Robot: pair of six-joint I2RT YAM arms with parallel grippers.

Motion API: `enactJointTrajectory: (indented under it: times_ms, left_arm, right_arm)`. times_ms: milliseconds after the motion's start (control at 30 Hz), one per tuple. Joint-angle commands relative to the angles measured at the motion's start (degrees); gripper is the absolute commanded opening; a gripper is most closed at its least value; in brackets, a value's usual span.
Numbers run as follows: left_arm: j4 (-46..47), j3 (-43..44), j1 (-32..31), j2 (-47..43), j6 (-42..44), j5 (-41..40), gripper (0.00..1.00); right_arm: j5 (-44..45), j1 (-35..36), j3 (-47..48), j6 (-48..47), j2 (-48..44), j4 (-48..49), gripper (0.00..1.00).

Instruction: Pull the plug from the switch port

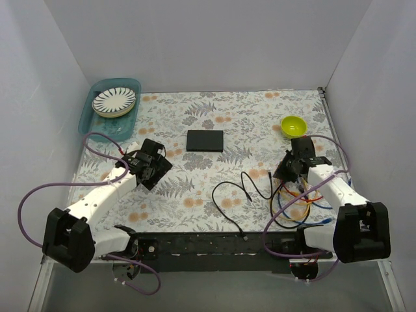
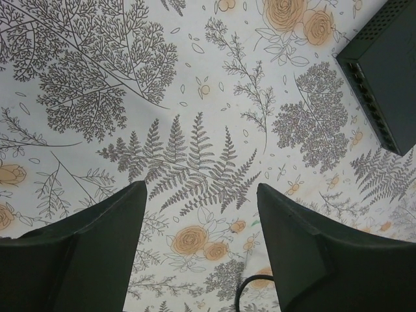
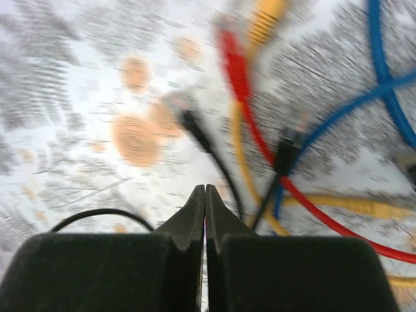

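Note:
The switch point(image 1: 205, 140) is a flat black box lying mid-table on the floral cloth. In the left wrist view the switch point(image 2: 383, 71) shows its row of sockets, and no plug sits in the ones I can see. My left gripper point(image 1: 153, 166) is to the left of the switch and apart from it. It stands open point(image 2: 201, 192) over bare cloth, with nothing between its fingers. My right gripper point(image 1: 289, 170) is shut point(image 3: 205, 188) and empty, above loose cables. A blurred black plug point(image 3: 286, 146) on a cable end lies free there.
A black cable point(image 1: 240, 188) loops across the near middle. Red, yellow and blue cables point(image 1: 299, 195) tangle by the right arm. A teal basin point(image 1: 88, 117) holding a striped plate point(image 1: 114, 101) is at the back left. A green bowl point(image 1: 293, 125) stands back right. White walls enclose the table.

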Motion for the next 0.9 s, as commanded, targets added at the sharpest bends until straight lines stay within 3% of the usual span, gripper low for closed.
enactJointTrajectory:
  times_ms: [0, 100, 167, 300, 433, 567, 700, 867]
  left_arm:
    - [3.2, 0.3, 2.8, 2.1, 1.7, 2.2, 0.69]
    - [3.9, 2.8, 4.1, 5.5, 2.6, 3.0, 0.69]
    - [4.1, 4.3, 4.4, 7.8, 3.2, 3.2, 0.69]
    - [5.0, 6.2, 5.1, 9.5, 3.7, 3.8, 0.69]
    - [5.3, 5.3, 6.2, 9.5, 3.8, 4.7, 0.69]
    - [5.7, 4.1, 8.7, 9.4, 4.3, 7.3, 0.69]
    - [6.1, 3.5, 10.3, 9.7, 5.1, 8.1, 0.69]
    - [7.6, 2.4, 10.9, 11.3, 5.9, 9.5, 0.69]
  right_arm:
    - [2.1, 5.9, 8.8, -0.8, -2.7, 6.9, 0.02]
    - [4.7, 10.6, 15.0, 0.2, -1.3, 8.3, 0.09]
    - [5.7, 16.0, 24.1, -1.2, 2.4, 7.9, 0.10]
    - [-4.1, 27.1, 35.0, -7.2, 8.1, 13.7, 0.10]
    - [-12.4, 36.4, 44.2, -10.6, 21.5, 4.3, 0.04]
    - [-8.9, 47.0, 36.7, -13.9, 23.9, 2.2, 0.01]
    - [-10.2, 48.3, 23.9, -10.4, 20.7, 4.5, 0.01]
    - [-5.3, 46.8, 16.4, -9.3, 18.0, 1.3, 0.01]
